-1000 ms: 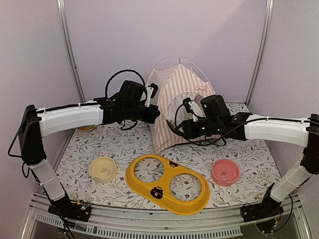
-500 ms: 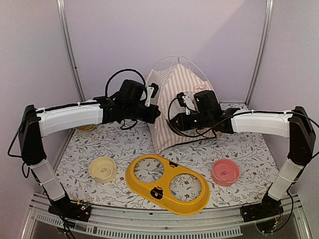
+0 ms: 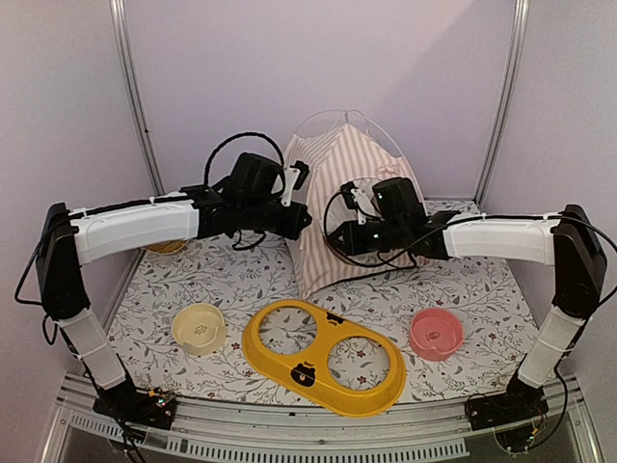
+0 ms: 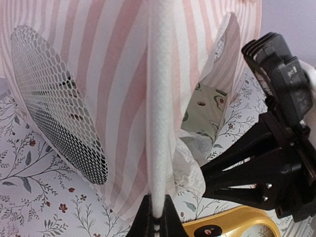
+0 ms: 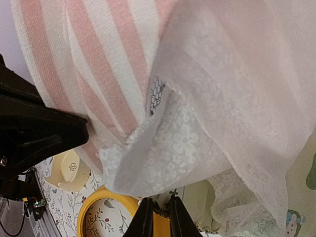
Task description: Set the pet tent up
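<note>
Meanwhile, right gripper [image 5: 159,215] has pushed into the pet tent [image 3: 343,170], jaws narrowed; left gripper [image 4: 154,218] jaws pinch its pole [image 4: 159,123].

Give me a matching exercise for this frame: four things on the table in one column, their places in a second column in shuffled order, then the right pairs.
Things:
1. tent
2. pink bowl
3. cream bowl
4. yellow two-hole bowl stand

Places, as seen from above:
A. front, on the left
B. back, in the middle
C. front, on the right
D. front, in the middle

Pairs: 1-B, 2-C, 3-A, 4-D
</note>
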